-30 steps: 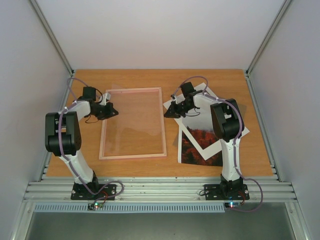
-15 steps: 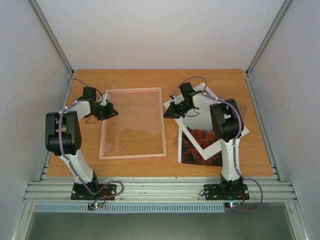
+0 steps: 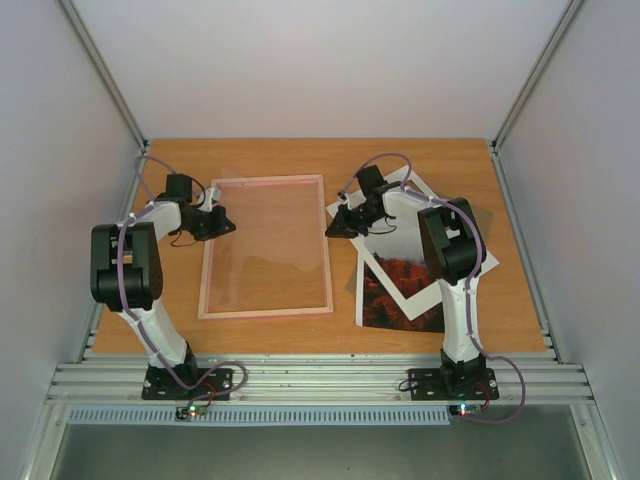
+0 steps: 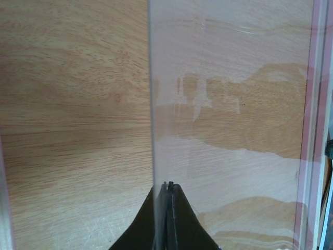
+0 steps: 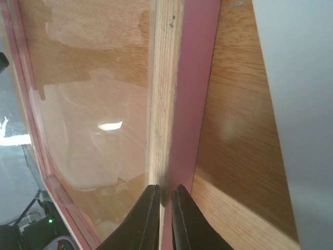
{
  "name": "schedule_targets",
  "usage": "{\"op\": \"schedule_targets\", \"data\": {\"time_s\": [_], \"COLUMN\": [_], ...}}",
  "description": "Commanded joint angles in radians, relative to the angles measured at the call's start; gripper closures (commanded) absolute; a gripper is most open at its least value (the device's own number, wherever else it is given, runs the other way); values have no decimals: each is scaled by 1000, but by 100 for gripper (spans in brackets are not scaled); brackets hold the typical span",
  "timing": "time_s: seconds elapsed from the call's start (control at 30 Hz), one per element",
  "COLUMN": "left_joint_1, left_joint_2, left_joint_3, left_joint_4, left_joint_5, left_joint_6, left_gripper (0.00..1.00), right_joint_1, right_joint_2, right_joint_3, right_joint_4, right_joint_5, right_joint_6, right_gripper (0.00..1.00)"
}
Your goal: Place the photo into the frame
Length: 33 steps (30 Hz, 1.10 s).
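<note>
The frame (image 3: 265, 313), with a thin pale pink border and a clear pane (image 3: 270, 250), lies flat left of the table's centre. My left gripper (image 3: 228, 222) is at its left edge. In the left wrist view the gripper (image 4: 167, 185) is shut on the thin edge of the pane (image 4: 229, 104). My right gripper (image 3: 333, 230) is at the frame's right border. In the right wrist view the gripper (image 5: 165, 188) pinches that pink and bare-wood border (image 5: 190, 78). The photo (image 3: 380, 308), red-orange mountains, lies at the right, partly under a white mat.
The white cardboard mat (image 3: 485, 262) lies tilted over the photo beneath my right arm. White walls enclose the table on three sides. A metal rail runs along the near edge by the arm bases.
My right gripper has shifted slightly left onto the frame's right border. The left gripper and the frame have not visibly moved.
</note>
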Motion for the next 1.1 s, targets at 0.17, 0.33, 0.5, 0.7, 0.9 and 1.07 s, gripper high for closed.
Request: {"op": "schedule_targets", "data": {"time_s": [0.17, 0.33, 0.5, 0.7, 0.9, 1.07], "left_joint_1": [10, 10, 10, 11, 3, -9], "left_joint_2": [-6, -7, -2, 6, 25, 32], "left_joint_3": [-7, -13, -16, -12, -9, -8], "left_joint_4": [23, 23, 20, 21, 44, 63], "left_joint_5": [-47, -50, -61, -41, -3, 10], "left_joint_6": [-13, -14, -12, -12, -31, -44], "left_gripper": [100, 100, 99, 100, 100, 100], "right_joint_1": [10, 11, 11, 11, 15, 26], "right_joint_2": [-3, 5, 5, 2, 4, 11], "right_joint_3": [-4, -1, 2, 2, 3, 11], "right_joint_4": [-22, -27, -27, -26, -21, -18], "right_joint_5": [82, 89, 85, 85, 76, 66], "right_joint_6": [11, 7, 7, 2, 1, 1], "right_gripper": [92, 93, 93, 93, 93, 93]}}
